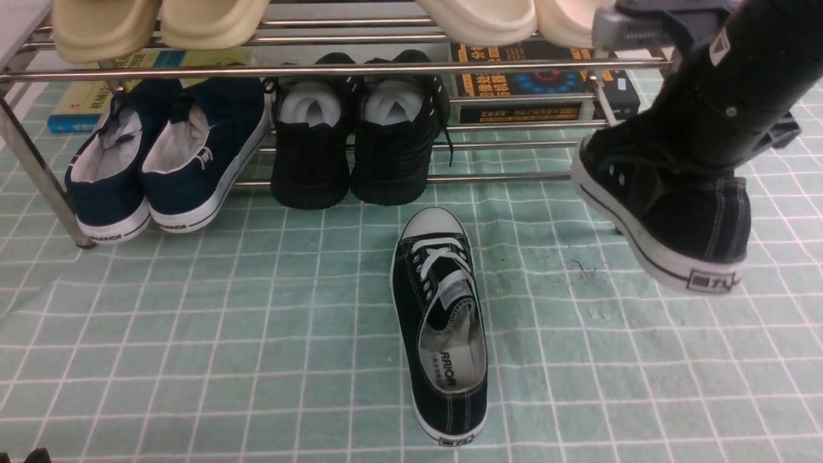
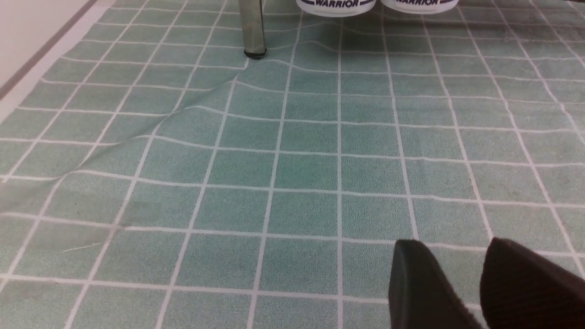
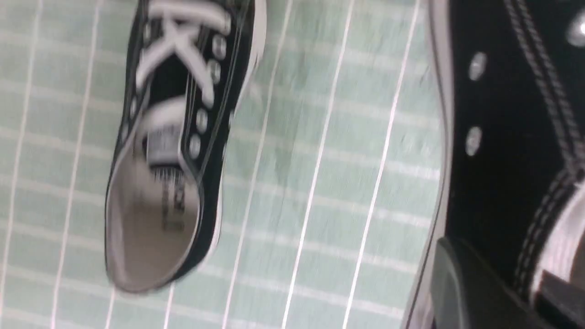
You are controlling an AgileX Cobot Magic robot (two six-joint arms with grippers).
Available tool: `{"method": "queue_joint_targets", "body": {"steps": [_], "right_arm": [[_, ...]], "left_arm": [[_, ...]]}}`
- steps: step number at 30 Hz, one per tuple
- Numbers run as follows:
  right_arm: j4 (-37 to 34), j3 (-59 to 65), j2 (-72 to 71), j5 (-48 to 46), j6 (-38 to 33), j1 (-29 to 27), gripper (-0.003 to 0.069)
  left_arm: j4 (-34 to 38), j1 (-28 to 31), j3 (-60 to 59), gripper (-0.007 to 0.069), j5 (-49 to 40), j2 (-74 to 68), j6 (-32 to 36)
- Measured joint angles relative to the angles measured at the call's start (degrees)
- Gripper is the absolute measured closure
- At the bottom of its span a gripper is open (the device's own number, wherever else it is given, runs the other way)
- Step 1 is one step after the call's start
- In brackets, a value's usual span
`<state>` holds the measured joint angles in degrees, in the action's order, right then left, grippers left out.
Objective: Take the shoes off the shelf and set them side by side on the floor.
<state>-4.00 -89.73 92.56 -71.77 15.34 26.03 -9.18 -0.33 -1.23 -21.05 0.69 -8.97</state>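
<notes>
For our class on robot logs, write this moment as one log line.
right gripper: holding shoe above floor | other shoe: on floor | left gripper: empty | pair: not yet side by side

"WARRIOR" on white soles of navy slip-ons; "RRIOR" on insole of black floor sneaker.

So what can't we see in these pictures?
- Held black canvas sneaker, front view: its toe is hidden behind the right tool.
- Cream shoes, front view: cut off by the top edge.
- Laced sneaker on the floor, right wrist view: toe cut off by the edge.
</notes>
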Motion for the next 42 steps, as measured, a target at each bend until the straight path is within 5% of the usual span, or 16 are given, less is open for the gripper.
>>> {"method": "queue_joint_targets", "body": {"steps": [12,28,42], "right_arm": [[-0.5,6.0,2.4,11.4,3.0,8.3,0.0655],[8.3,6.3,11.5,21.3,3.2,8.4,0.0648],[3.5,6.3,12.3,23.4,4.7,8.4,0.064]], "left_arm": [[0.0,0.0,0.0,0.0382,0.0,0.0,0.0],[0.0,0.0,0.0,0.0382,0.0,0.0,0.0],[0.0,0.0,0.0,0.0382,0.0,0.0,0.0]]}}
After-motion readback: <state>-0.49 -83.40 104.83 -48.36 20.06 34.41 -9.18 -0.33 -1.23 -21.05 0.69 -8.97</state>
